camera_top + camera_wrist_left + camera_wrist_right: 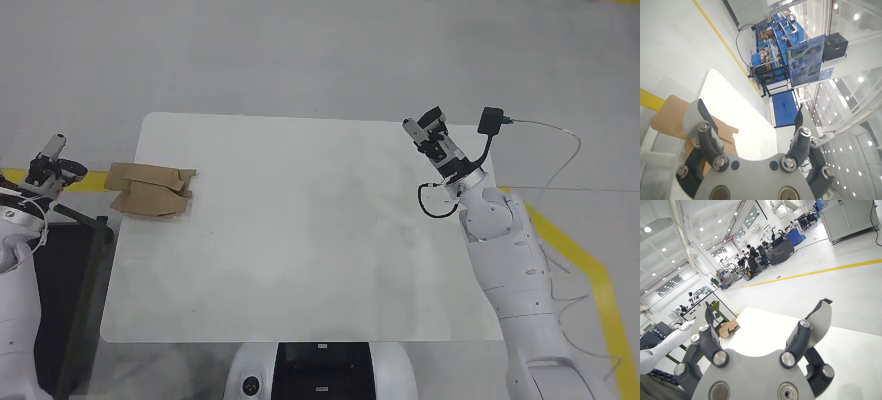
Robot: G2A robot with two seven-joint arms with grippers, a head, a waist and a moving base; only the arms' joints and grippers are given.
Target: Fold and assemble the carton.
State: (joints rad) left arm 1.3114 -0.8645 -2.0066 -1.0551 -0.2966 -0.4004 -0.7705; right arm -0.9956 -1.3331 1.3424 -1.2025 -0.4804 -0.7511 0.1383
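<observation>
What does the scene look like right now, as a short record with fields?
carton: flattened, unassembled, overhanging one side edge of the table
table: white
left gripper: jaws open, empty, off the table beside the carton
right gripper: jaws open, empty, near the far corner of the opposite side
task: not yet begun

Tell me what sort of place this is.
Probably a factory-style robotics hall: a yellow floor line, blue storage racks holding boxes, and desks with office chairs.
</observation>
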